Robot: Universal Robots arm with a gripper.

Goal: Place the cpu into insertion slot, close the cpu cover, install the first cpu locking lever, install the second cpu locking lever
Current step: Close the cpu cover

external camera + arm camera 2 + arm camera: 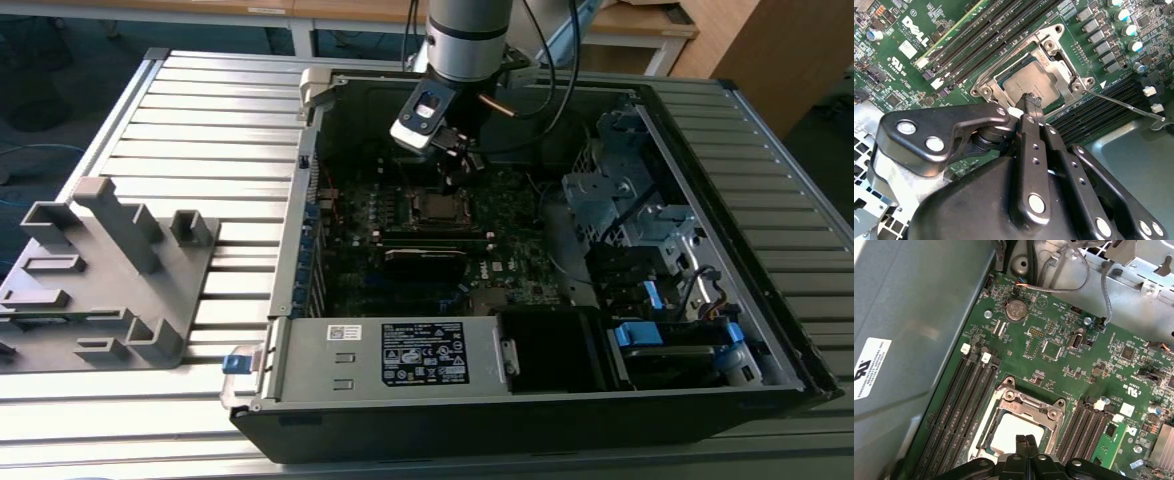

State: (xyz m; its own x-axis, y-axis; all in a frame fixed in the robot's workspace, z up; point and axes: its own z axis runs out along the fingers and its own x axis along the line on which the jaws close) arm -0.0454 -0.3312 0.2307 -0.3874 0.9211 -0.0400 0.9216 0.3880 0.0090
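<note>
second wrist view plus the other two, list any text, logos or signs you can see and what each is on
White logo on the motherboard: brand mark, left unquoted.
White triangle sign: printed on the motherboard beside the cpu cover.
Black label on the power supply: too small to read.
White sticker on the grey panel: too blurred to read.

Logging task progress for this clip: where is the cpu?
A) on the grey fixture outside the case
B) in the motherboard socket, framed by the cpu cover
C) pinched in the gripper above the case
B: in the second wrist view the cpu sits in the socket, showing through the window of the cpu cover, with the shut gripper over it.
</note>
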